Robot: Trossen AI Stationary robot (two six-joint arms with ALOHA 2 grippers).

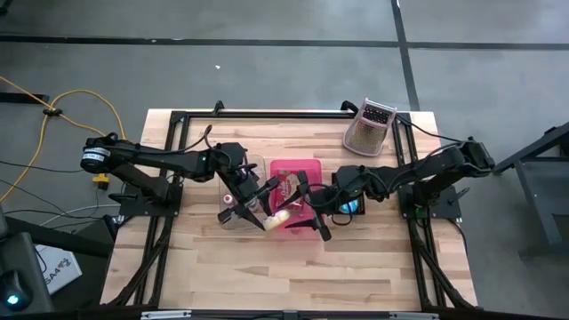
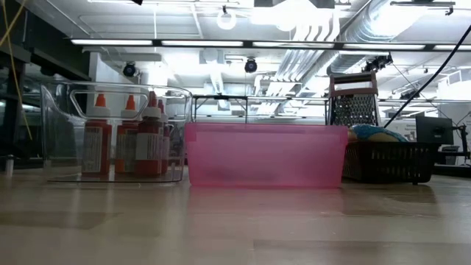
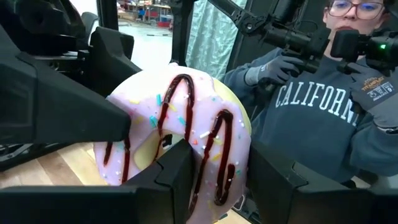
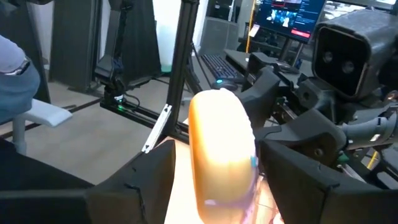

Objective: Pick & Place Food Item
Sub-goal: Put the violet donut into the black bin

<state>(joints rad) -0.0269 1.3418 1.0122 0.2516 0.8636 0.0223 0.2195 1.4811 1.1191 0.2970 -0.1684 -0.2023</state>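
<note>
A donut with pink icing, dark drizzle and sprinkles hangs above the table's middle, near the pink bin. My left gripper comes level from the table's left and is shut on it. My right gripper comes level from the table's right and is open. Its two fingers stand on either side of the donut, which shows edge-on there. Whether they touch it I cannot tell. In the high view the donut sits between the two grippers. My left gripper pinches the donut's ring on one side of the hole. One finger lies on the iced face by the hole, the other stands at the outer rim. The fingers come level from the table's left. The donut stands on edge, lifted clear.
The pink bin stands at the table's middle. A clear bin with red sauce bottles is beside it, and a black basket and a grater are toward the far right. A person in a dark sweatshirt sits beyond the table.
</note>
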